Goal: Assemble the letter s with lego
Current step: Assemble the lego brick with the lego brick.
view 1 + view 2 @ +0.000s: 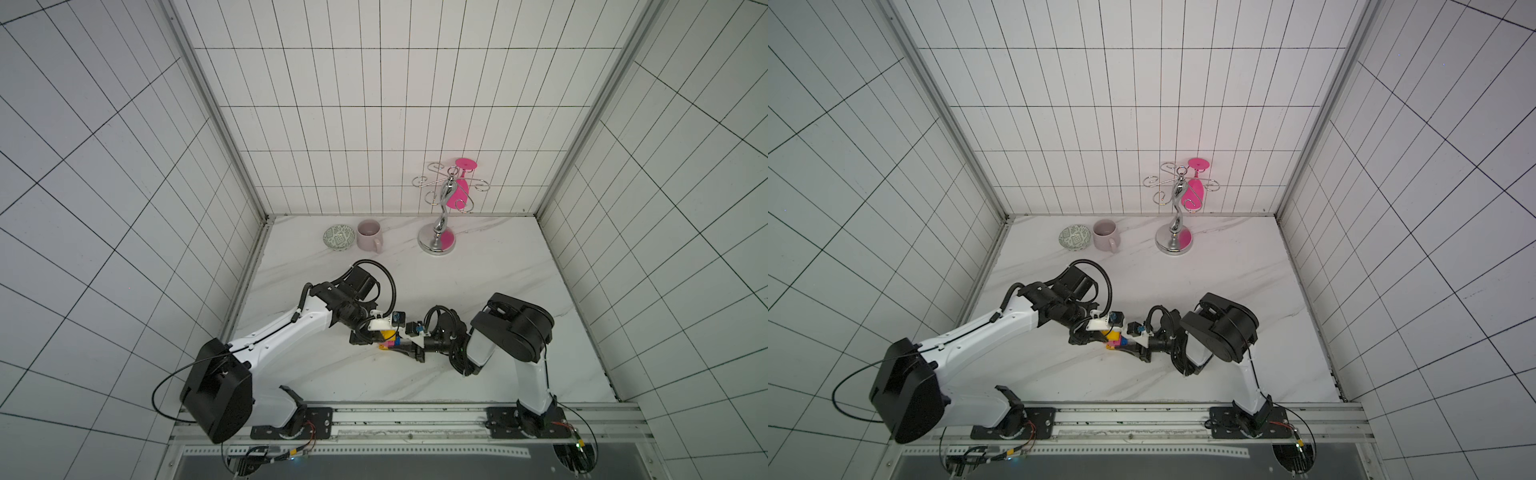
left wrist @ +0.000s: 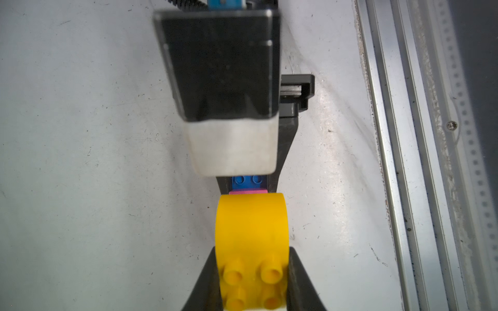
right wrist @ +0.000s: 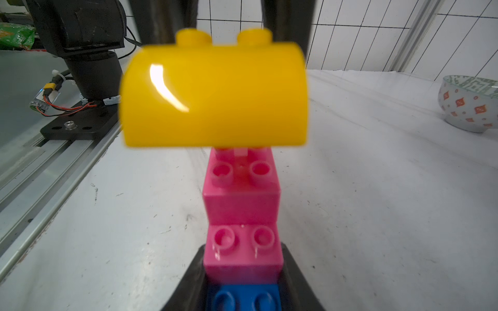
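Note:
Both grippers meet at mid-table in both top views, around a small lego cluster [image 1: 388, 340] [image 1: 1116, 338]. My left gripper [image 2: 252, 253] is shut on the rounded yellow brick [image 2: 252, 223], studs towards its camera. My right gripper [image 3: 242, 258] is shut on a stepped stack: a blue cube [image 3: 244, 296], a pink cube [image 3: 242, 261] and a second pink cube [image 3: 239, 199]. The yellow brick [image 3: 213, 97] sits over the far pink cube's rear studs; I cannot tell if it is pressed on. The left fingers [image 3: 167, 16] rise behind it. A yellow sliver [image 1: 380, 348] shows at the cluster's low end.
A patterned bowl [image 1: 339, 238] and a pale mug [image 1: 370, 235] stand at the back left. A chrome rack [image 1: 440, 216] holding a pink goblet [image 1: 459, 191] stands at the back. An aluminium rail [image 1: 415, 415] runs along the table's front edge.

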### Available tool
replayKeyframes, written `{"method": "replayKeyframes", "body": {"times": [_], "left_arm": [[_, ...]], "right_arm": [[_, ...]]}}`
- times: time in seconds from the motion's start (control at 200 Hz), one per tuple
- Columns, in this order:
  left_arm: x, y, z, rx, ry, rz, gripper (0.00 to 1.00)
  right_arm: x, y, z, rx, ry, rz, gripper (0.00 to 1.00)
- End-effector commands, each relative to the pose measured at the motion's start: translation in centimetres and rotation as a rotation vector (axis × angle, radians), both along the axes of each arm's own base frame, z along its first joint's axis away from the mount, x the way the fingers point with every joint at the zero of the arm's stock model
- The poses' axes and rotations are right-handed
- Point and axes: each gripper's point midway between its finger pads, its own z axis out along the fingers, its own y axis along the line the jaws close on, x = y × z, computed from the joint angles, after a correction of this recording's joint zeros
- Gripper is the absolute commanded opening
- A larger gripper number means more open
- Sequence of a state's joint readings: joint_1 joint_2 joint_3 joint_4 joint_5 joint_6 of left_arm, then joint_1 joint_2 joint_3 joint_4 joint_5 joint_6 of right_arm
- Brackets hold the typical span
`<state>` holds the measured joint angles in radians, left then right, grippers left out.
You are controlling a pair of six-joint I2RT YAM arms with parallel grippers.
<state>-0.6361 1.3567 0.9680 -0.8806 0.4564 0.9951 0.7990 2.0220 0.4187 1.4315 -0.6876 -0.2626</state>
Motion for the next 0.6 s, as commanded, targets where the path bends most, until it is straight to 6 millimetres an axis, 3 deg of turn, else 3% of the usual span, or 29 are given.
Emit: {"method": "replayKeyframes", "body": {"times": [0.0,0.595], "left_arm": [[0.2,-0.8,0.8,-0.054,-0.032,-0.013,0.12],[0.2,-0.5,-0.8,-0.041,-0.019,0.015,0.12]], "right_arm": [[-0.2,-0.6,-0.7,-0.021,0.007,-0.005,0.31],[-0.1,-0.5,-0.6,-0.015,0.014,-0.008,0.3]]}}
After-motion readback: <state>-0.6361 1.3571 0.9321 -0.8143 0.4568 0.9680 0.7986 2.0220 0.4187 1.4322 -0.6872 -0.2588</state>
